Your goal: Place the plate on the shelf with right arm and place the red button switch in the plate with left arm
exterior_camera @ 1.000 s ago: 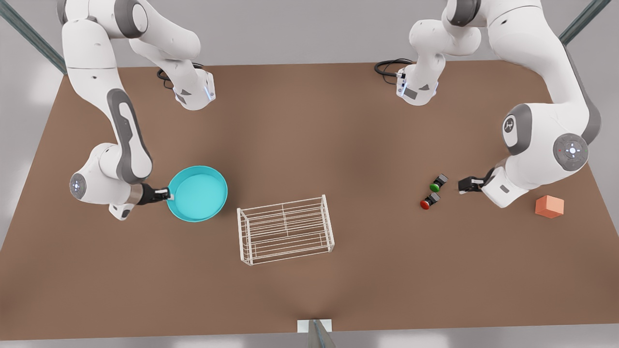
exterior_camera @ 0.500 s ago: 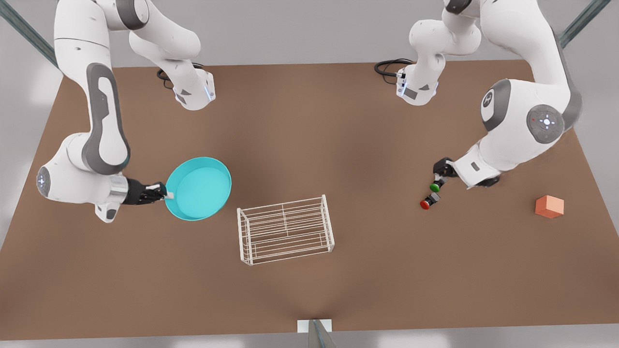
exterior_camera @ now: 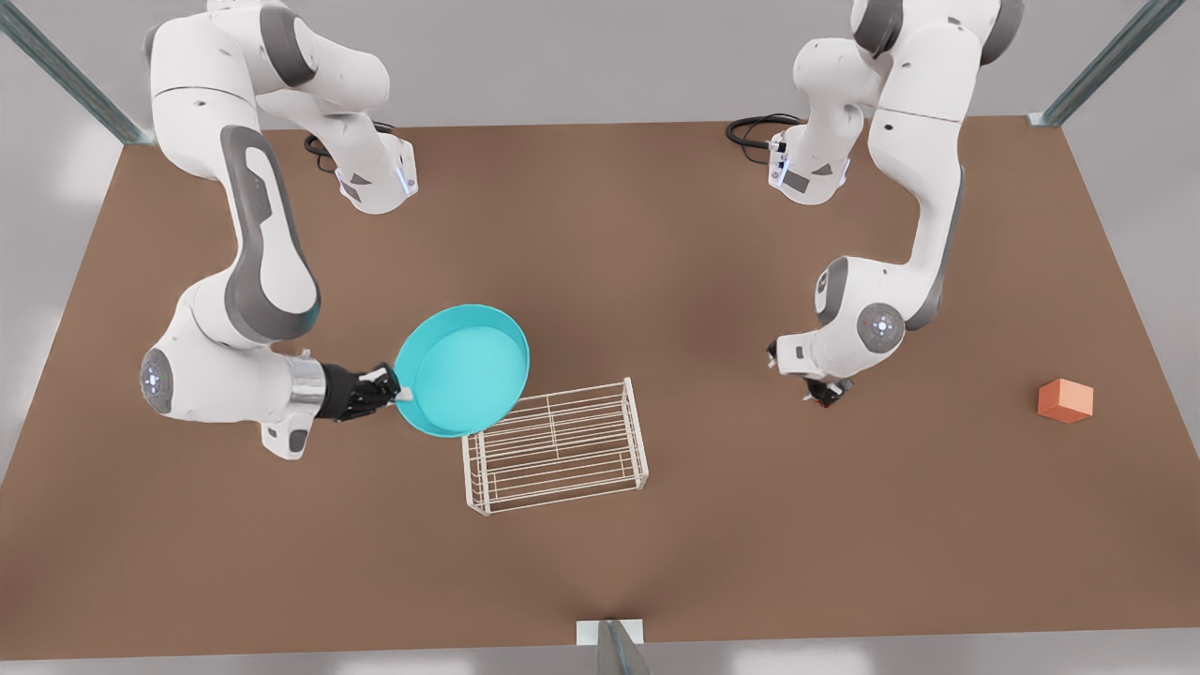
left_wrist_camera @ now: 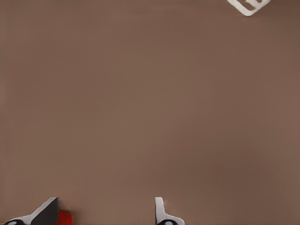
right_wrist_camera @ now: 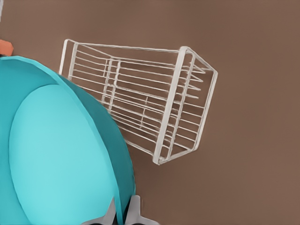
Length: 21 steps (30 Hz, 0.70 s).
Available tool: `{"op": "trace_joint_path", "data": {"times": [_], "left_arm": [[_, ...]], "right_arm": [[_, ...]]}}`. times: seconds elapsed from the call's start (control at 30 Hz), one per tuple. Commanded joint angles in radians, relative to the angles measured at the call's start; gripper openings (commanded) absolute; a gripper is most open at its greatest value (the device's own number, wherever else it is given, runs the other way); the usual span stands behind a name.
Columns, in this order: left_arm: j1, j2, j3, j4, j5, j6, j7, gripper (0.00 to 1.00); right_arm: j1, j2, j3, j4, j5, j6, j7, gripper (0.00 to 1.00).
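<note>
**Plate carried toward rack, switch under the other gripper**

Brown tabletop point(exterior_camera: 600, 281) under both arms, grey wall behind. Held by its rim: turquoise plate point(exterior_camera: 461, 369), pinched edge-on between the closed fingers of the right gripper point(exterior_camera: 392, 387), tilted and lifted, overlapping the near corner of the white wire shelf point(exterior_camera: 555, 459) at the front view's left. Probably gripped at the rim to leave the underside free for setting down on the top grid. Not yet resting there.

Poised low over the table at the front view's right: left gripper point(exterior_camera: 823, 392), fingers apart, red button switch point(left_wrist_camera: 65, 218) touching one finger point(left_wrist_camera: 46, 212), not yet clamped. Well apart, farther right: orange cube point(exterior_camera: 1065, 400).
</note>
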Motion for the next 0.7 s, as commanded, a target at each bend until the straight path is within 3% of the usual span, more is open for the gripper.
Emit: {"op": "trace_joint_path", "data": {"times": [0.0,0.2,0.53,0.57,0.6,0.63,0.67], "left_arm": [[0.015,0.041,0.000,0.026,-0.020,0.255,0.571,1.00],[0.070,0.112,0.005,0.046,-0.018,0.278,0.421,1.00],[0.075,0.012,0.096,-0.137,0.011,0.207,0.110,1.00],[0.076,0.013,0.096,-0.149,0.011,0.207,0.102,1.00],[0.075,0.012,0.096,-0.160,0.011,0.207,0.096,1.00],[0.075,0.010,0.096,-0.174,0.011,0.209,0.094,1.00],[0.075,0.010,0.096,-0.183,0.011,0.209,0.093,1.00]], "right_arm": [[0.032,0.024,0.000,0.008,0.027,0.069,0.233,0.21],[0.138,0.161,-0.004,0.094,0.022,0.232,0.365,0.21],[0.199,0.219,-0.016,0.096,0.022,0.356,0.377,0.22],[0.207,0.220,-0.016,0.079,0.021,0.357,0.382,0.32],[0.207,0.217,-0.016,0.065,0.021,0.357,0.383,0.79],[0.207,0.208,-0.016,0.064,0.021,0.356,0.400,1.00],[0.204,0.197,-0.024,0.062,0.019,0.351,0.397,1.00]]}}
